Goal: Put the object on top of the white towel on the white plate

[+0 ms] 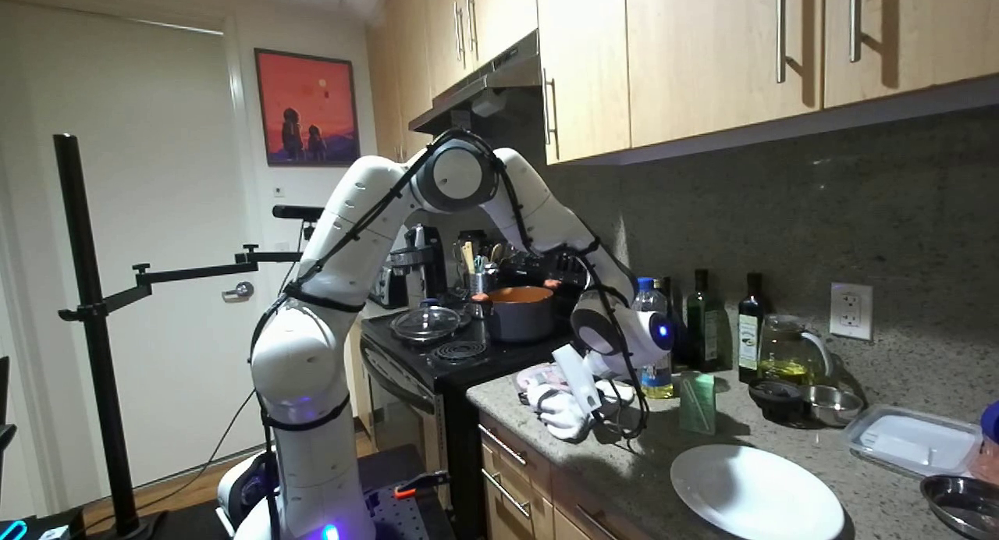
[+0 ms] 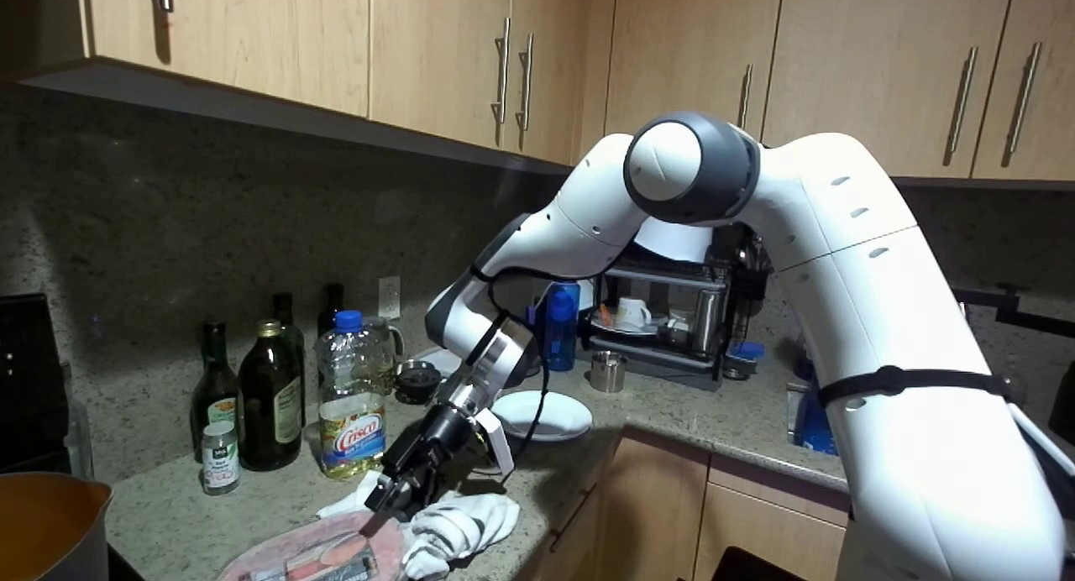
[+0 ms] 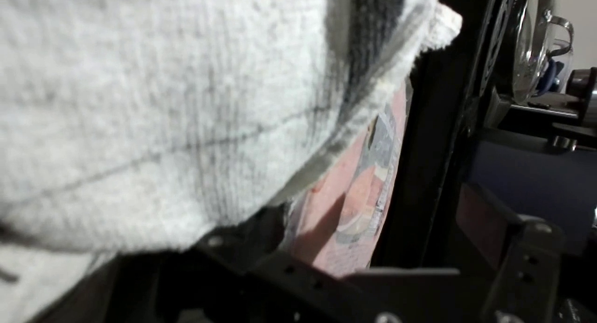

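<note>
Towel (image 3: 186, 127) partly hides pink package (image 3: 355, 194) | oil bottle (image 2: 353, 434) near gripper (image 2: 395, 503)

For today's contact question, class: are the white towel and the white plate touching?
Apart: in both exterior views, a stretch of countertop shows between the white towel and the white plate.

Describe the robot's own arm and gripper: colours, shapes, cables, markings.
The arm is white, with smooth rounded segments and dark grey joint rings. Black cables run along it, held by black straps. Blue lights glow at wrist and base. The gripper is black, with angular jaws; a flat white piece shows beside it. I can read no lettering.
</note>
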You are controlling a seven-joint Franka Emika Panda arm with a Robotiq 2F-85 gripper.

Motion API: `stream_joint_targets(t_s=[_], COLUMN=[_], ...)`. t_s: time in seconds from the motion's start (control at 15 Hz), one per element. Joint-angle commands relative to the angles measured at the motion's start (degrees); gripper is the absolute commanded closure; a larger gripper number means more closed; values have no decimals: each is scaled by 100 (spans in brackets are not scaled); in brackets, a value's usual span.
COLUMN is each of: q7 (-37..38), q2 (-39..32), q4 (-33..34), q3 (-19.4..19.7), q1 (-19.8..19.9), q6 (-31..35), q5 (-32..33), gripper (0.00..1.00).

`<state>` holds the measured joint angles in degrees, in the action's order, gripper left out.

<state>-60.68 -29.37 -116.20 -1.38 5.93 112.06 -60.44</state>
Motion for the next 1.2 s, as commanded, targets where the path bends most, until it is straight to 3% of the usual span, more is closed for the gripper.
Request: stream_joint_targets(t_s=[0.0,0.53,1.13], q7=[-120,45,456], q2=[75,150,245], q4=[-156,-42,565], q3=[-99,-44,-49], q1=[-152,-187,-255], q6=[128,-3,-254], q5=[-221,-90,278], gripper=[0,0,0])
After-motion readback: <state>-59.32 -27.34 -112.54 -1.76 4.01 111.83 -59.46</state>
